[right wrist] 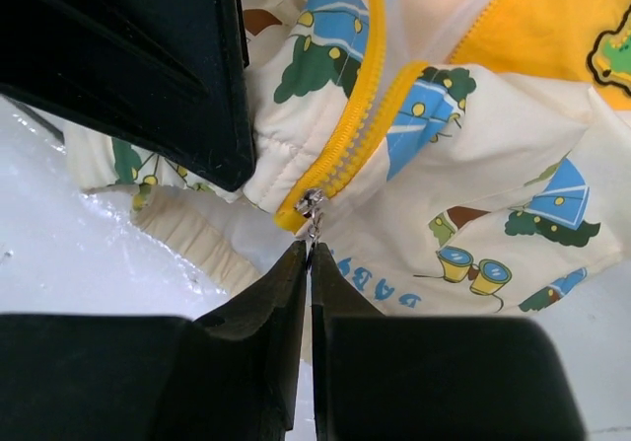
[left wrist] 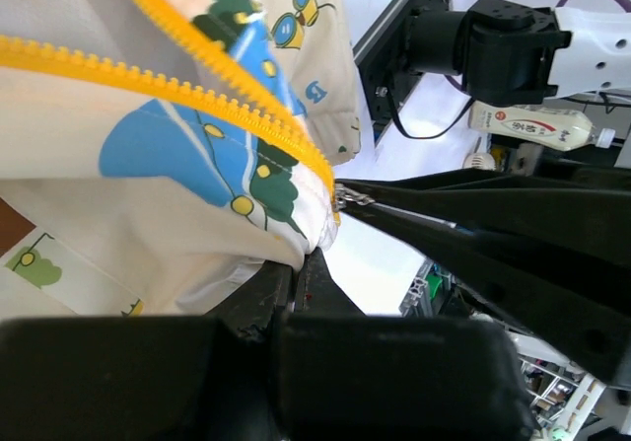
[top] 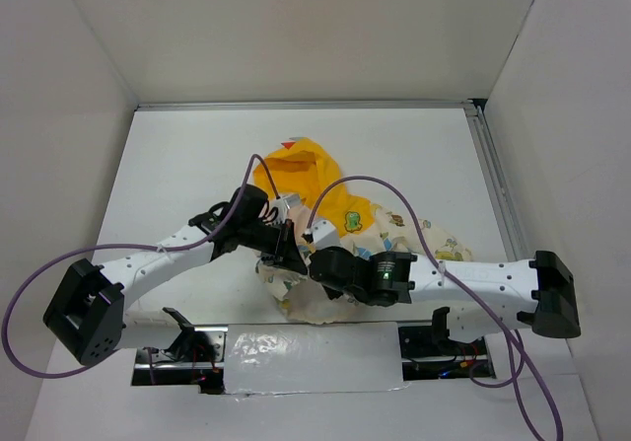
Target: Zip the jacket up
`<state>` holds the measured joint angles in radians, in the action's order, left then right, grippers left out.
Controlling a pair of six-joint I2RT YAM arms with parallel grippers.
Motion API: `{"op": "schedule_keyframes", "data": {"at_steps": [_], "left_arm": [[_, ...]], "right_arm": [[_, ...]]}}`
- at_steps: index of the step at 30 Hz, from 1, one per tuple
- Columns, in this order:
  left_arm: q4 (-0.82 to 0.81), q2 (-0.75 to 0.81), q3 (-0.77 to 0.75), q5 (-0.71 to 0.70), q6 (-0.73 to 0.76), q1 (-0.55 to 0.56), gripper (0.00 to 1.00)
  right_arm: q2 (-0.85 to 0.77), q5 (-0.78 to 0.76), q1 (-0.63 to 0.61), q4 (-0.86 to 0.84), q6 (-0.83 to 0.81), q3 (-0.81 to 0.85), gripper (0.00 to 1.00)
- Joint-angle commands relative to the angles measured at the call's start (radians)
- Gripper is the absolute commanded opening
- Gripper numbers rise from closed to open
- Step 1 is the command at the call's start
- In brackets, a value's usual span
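Observation:
The jacket (top: 380, 229), cream with a cartoon print and a yellow hood (top: 301, 170), lies bunched in the middle of the table. My left gripper (top: 286, 242) is shut on the jacket's bottom edge beside the zipper's lower end, as the left wrist view (left wrist: 301, 260) shows. My right gripper (top: 312, 254) is shut on the small metal zipper pull (right wrist: 315, 226), which hangs from the slider (right wrist: 311, 202) at the bottom of the yellow zipper (right wrist: 350, 130). The zipper's two sides part above the slider. The right fingers (left wrist: 473, 229) and the pull (left wrist: 351, 199) also show in the left wrist view.
White walls enclose the table on three sides. A metal rail (top: 493, 180) runs along the right edge. A foil-covered strip (top: 306, 357) lies between the arm bases. Purple cables (top: 394, 189) loop over the jacket. A white bottle (left wrist: 537, 123) lies beyond the table.

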<state>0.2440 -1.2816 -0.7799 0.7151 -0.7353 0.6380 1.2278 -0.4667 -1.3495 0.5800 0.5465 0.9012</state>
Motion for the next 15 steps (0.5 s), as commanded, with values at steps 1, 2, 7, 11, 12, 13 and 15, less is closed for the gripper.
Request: {"op": "schedule_keyframes", "data": {"at_steps": [1,2,7,11,12,13,15], "left_arm": [[0.005,-0.007,0.001,-0.017,0.049,0.003,0.0],[0.017,-0.005,-0.002,-0.02,0.053,0.006,0.0],[0.032,0.008,-0.01,-0.031,0.086,0.022,0.0],[0.072,0.005,-0.033,-0.081,0.112,0.061,0.0],[0.074,0.005,-0.033,-0.083,0.123,0.066,0.0],[0.074,0.004,-0.032,-0.083,0.128,0.069,0.0],[0.071,0.005,-0.025,-0.077,0.14,0.083,0.0]], "right_arm": [[-0.048,0.094,0.024,-0.008,-0.072,0.056,0.12],[-0.048,0.109,0.032,-0.002,-0.094,0.057,0.12],[-0.042,0.141,0.049,-0.008,-0.141,0.057,0.0],[-0.042,0.206,0.098,-0.031,-0.14,0.064,0.0],[-0.05,0.2,0.114,-0.032,-0.132,0.065,0.0],[-0.051,0.197,0.122,-0.035,-0.126,0.064,0.0],[-0.054,0.172,0.135,-0.029,-0.1,0.067,0.0]]}}
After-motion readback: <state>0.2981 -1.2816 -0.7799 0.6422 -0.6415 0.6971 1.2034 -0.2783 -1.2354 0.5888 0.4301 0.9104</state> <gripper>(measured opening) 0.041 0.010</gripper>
